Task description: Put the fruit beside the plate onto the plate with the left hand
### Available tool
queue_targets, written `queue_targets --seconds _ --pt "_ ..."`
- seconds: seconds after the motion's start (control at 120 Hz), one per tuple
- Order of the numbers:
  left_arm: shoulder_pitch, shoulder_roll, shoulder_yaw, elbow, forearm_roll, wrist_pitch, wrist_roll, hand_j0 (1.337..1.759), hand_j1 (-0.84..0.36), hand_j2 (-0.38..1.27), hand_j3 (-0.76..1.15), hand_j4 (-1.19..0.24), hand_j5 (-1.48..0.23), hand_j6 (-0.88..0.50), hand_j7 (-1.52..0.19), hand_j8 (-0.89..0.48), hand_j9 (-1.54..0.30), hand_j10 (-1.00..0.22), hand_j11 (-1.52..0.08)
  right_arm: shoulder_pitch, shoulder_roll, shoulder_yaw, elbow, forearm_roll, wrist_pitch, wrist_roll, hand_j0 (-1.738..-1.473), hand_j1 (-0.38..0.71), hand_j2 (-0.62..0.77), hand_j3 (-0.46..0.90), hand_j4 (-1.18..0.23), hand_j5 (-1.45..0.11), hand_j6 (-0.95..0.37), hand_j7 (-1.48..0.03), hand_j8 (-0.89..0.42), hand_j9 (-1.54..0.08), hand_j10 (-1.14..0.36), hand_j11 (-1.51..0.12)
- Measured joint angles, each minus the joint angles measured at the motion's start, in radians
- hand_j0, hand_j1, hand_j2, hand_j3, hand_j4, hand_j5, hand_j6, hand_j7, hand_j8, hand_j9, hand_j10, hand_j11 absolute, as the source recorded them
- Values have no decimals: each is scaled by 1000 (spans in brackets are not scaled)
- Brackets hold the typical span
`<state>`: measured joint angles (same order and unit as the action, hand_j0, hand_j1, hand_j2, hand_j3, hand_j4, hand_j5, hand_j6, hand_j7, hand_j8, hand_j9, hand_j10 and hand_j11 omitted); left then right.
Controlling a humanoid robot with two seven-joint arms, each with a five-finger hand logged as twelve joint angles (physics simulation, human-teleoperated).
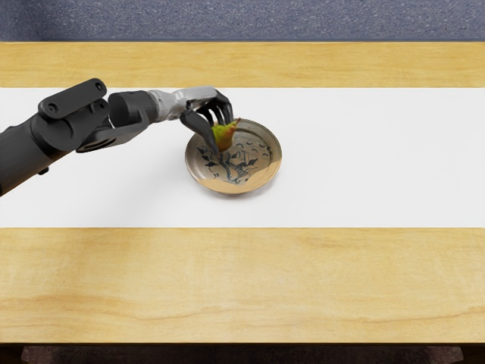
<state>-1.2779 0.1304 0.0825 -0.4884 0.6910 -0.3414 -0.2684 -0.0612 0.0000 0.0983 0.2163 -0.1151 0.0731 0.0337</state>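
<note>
Over the far left side of the plate [261, 165], the left hand [208, 115] holds the fruit [223, 135]. The arm comes in from the left side of the picture. The dark fingers [220, 112] are curled round the fruit, so the hand is closed on it and not spread out. The fruit is small, yellow-green with a bit of red, and it looks like a little pear.

The plate is round and brown with a dark drawing on it. It sits on a wide white strip [379, 152] that runs across the wooden desk [242, 280]. The fruit is inside the plate's edge, near the rim on the side closest to the hand. I cannot tell if its bottom touches the plate or hangs just above it.

I think most of the job is done. The fruit is picked up and it is over the plate, not beside it. What is left, I think, is small. The hand has to lower the fruit if it is not down, open its fingers, and pull away without knocking it. The fruit is close to the rim, so it might roll a little when let go. A spot nearer the middle of the plate could be safer.

The right arm does not show at all.
</note>
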Motion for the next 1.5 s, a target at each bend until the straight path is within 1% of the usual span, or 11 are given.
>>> queue_targets --seconds 0.117,0.158,0.25,0.325,0.425,0.542,0.708,0.833,0.908,1.342,1.5 --pt "2 -1 0 1 -5 0 0 1656 -331 675 0 -732 -1039 -516 -1009 -474 -986 -601 -994 0 0 0 0 0 0 0 -1658 -309 -7 0 -33 -43 -33 -43 -33 -43 -33 -43" --pt "4 -16 -2 1 -27 4 0 1657 -273 559 0 -656 -925 -480 -900 -447 -881 -571 -888 0 0 0 0 0 0 0 -1658 -309 -7 0 -33 -43 -33 -43 -33 -43 -33 -43" --pt "3 -23 -4 -2 -93 12 0 1657 -65 361 0 -434 -609 -322 -594 -300 -582 -379 -586 -2 0 0 0 0 0 0 -1658 -309 -7 0 -33 -43 -33 -43 -33 -43 -33 -43" --pt "6 -22 -4 -5 -118 13 0 1657 63 250 0 -301 -422 -223 -411 -208 -403 -263 -406 -4 0 0 1 0 0 0 -1658 -309 -7 0 -33 -43 -33 -43 -33 -43 -33 -43" --pt "8 -18 -4 -10 -133 8 0 1658 174 154 0 -185 -259 -138 -252 -129 -247 -162 -249 -5 0 0 2 0 0 0 -1658 -309 -7 0 -33 -43 -33 -43 -33 -43 -33 -43" --pt "21 -1 -4 -16 -140 2 0 1658 251 88 0 -106 -146 -79 -142 -74 -139 -92 -140 -6 0 0 2 0 0 0 -1658 -309 -7 0 -33 -43 -33 -43 -33 -43 -33 -43" --pt "27 68 -11 -22 -145 -81 -1 1658 306 40 0 -48 -65 -36 -63 -34 -62 -41 -62 -6 0 0 2 0 0 -1 -1658 -309 -7 0 -33 -43 -33 -43 -33 -43 -33 -43" --pt "32 204 -13 -49 -208 -200 -2 1658 326 22 0 -27 -35 -21 -34 -20 -33 -23 -34 -6 0 0 2 0 0 -1 -1658 -310 -7 0 -33 -43 -33 -43 -33 -43 -33 -43" --pt "41 248 -13 -56 -250 -236 -3 1658 334 16 0 -19 -24 -15 -24 -14 -23 -16 -23 -6 0 1 3 1 1 -1 -1658 -309 -7 0 -33 -43 -33 -43 -33 -43 -33 -43" --pt "71 264 -11 -62 -289 -269 -2 1658 348 3 0 -4 -3 -4 -3 -3 -3 -3 -3 -6 0 1 6 2 1 -2 -1658 -309 -7 0 -33 -43 -33 -43 -33 -43 -33 -43" --pt "83 316 -13 -62 -293 -269 -2 1658 349 2 0 -3 -2 -3 -1 -3 -1 -2 -1 -5 0 1 7 2 1 -3 -1658 -309 -7 0 -33 -43 -33 -43 -33 -43 -33 -43"
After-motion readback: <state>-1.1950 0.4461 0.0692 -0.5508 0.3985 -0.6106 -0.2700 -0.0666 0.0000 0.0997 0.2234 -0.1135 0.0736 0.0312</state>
